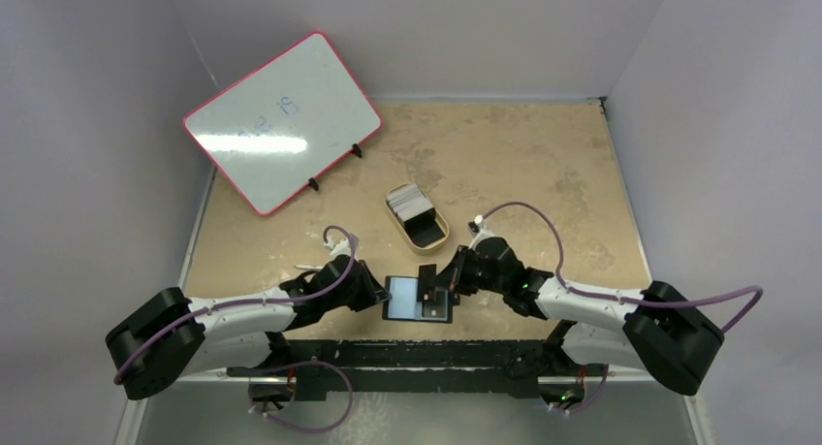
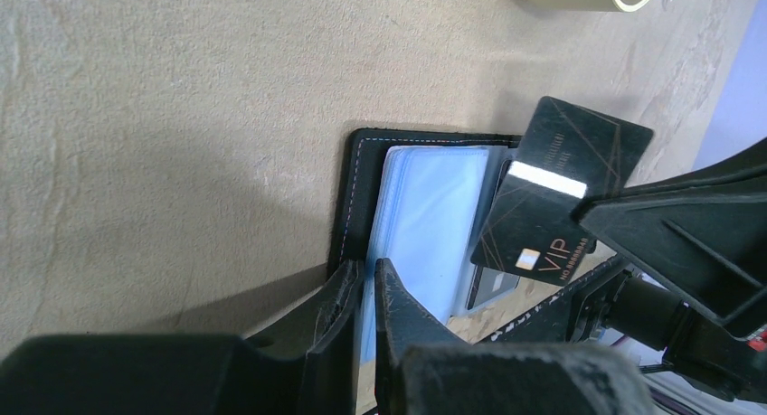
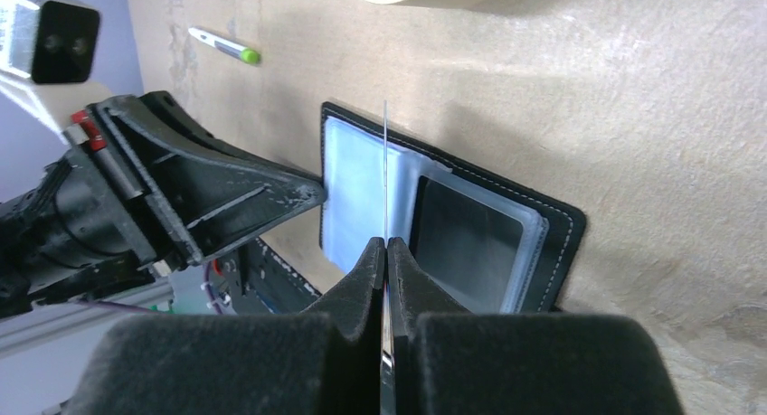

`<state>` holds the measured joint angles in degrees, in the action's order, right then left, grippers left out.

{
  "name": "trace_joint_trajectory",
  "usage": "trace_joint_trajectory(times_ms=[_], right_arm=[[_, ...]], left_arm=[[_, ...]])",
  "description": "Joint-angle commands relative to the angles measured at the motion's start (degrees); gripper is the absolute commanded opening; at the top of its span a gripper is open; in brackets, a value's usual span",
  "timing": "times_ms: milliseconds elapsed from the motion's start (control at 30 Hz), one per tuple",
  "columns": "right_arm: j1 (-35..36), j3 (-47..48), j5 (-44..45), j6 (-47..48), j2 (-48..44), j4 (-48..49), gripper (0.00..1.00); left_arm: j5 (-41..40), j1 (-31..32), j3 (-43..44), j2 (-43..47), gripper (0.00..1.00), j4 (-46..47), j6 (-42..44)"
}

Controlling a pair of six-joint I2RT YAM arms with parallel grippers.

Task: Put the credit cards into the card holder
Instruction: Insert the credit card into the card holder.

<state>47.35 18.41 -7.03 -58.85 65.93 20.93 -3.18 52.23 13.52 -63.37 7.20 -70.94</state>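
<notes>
The black card holder (image 1: 419, 301) lies open near the front edge, its bluish-grey sleeves (image 2: 425, 216) facing up. My left gripper (image 2: 369, 275) is shut on the left edge of those sleeves. My right gripper (image 3: 386, 245) is shut on a black credit card (image 2: 561, 193) marked VIP. It holds the card on edge (image 3: 385, 162) over the middle of the card holder (image 3: 470, 221). In the top view the left gripper (image 1: 380, 292) and right gripper (image 1: 442, 282) meet at the holder. More credit cards (image 1: 407, 200) are stacked in the tan tin.
The tan oval tin (image 1: 419, 220) stands just beyond the holder. A pink-framed whiteboard (image 1: 281, 120) leans at the back left. A silver pen with a green tip (image 3: 224, 44) lies to the left of the holder.
</notes>
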Motion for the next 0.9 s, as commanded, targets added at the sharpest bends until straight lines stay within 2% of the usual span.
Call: trace_joint_trajectory(times_ms=[0,200,567,767,867], right_arm=[[0.6,-0.9,0.7,-1.7,2.6,3.2,0.00],[1.6,-1.2,0.0,-2.6,5.0,4.6,0.00],[2.0,-2.2,-1.3,-3.9,4.1,4.1,0.00],[2.0,-2.7,-3.0,-4.3,5.5,5.3,0.00],[1.9,-2.9,-3.7,-4.5,6.7,6.7,0.00]], left_arm=[[-0.5,0.5,0.8,0.2,0.08,-0.3,0.0],[-0.7,0.5,0.6,0.4,0.08,0.1,-0.3],[-0.8,0.7,1.1,-0.5,0.08,0.3,-0.3],[-0.8,1.2,1.3,-1.6,0.00,0.7,-0.6],[-1.1,1.3,1.5,-1.5,0.00,0.5,-0.7]])
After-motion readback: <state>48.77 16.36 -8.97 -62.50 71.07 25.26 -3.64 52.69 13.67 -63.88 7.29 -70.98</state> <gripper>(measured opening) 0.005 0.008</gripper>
